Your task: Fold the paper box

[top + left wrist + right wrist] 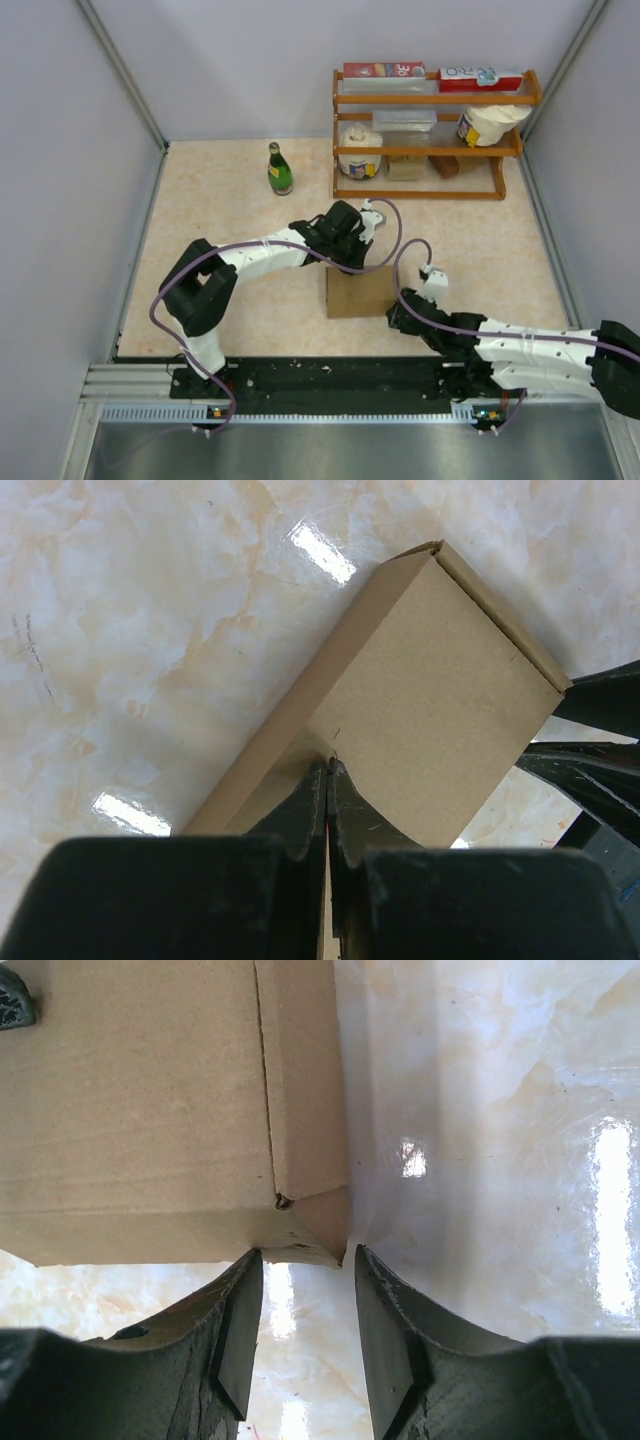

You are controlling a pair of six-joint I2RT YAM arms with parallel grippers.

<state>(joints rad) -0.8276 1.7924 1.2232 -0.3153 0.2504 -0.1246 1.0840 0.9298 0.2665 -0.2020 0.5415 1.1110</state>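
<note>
Paper box [358, 292] lies flat on the table [230, 200], on the near side of the wooden rack [425, 152], as a slim rectangular shape (end-flap seam visible).

Left gripper [328, 765]: fingers pressed together, tips touching the box's top face near its rack-side edge.

Right gripper [306, 1253]: jaws partly apart, holding nothing. A box corner away from the rack sits just ahead of the gap.

The left pincer [329, 767] hides part of the far edge of the paper box [430, 700].
</note>
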